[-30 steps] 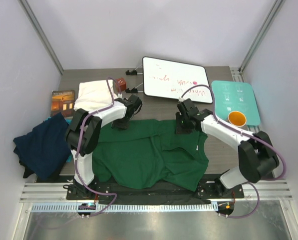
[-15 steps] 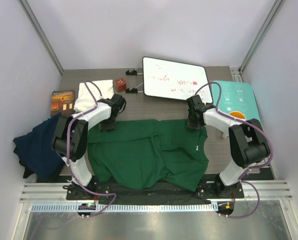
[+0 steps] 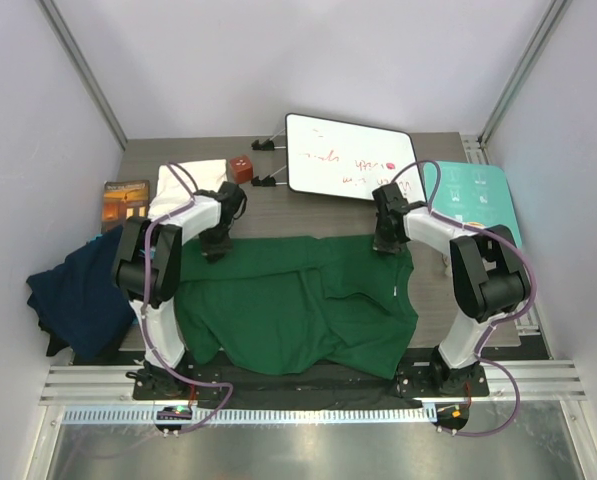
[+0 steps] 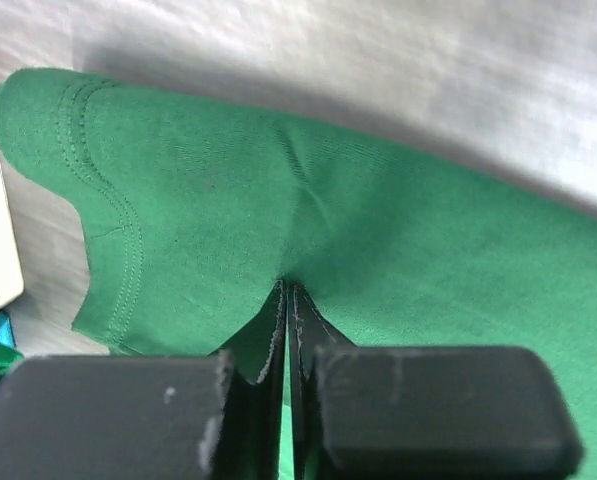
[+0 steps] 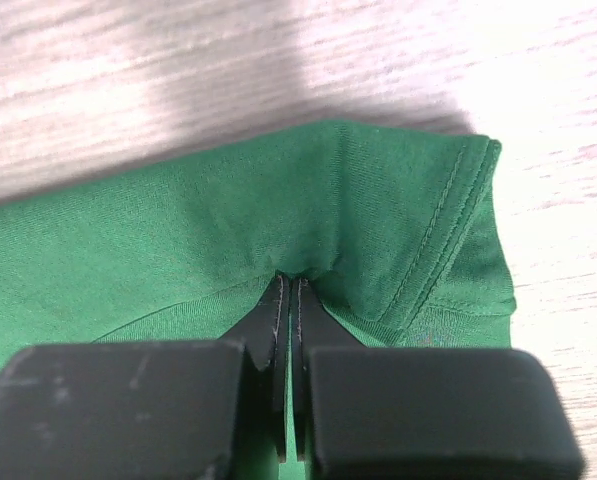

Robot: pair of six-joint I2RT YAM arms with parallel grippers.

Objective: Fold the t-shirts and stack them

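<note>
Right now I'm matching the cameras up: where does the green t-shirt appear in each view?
Top external: green t-shirt spread mid-table, between the arms.
Left wrist: fills most of the frame, pinched by left gripper.
Right wrist: lower frame, stitched hem at right, pinched by right gripper.
Shared landmark: grey wood table beyond its far edge.

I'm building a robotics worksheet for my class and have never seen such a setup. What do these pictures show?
Two robot arms are bolted at the near edge of a table. The wide picture looks down from above; the two close-ups come from a camera on each wrist. Each arm ends in a two-finger tool. The left tool and right tool are each shut on the far edge of the dark green t-shirt spread mid-table. A navy t-shirt lies bunched at the left, a white t-shirt behind it beside a book. A whiteboard and a teal board lie further back.
</note>
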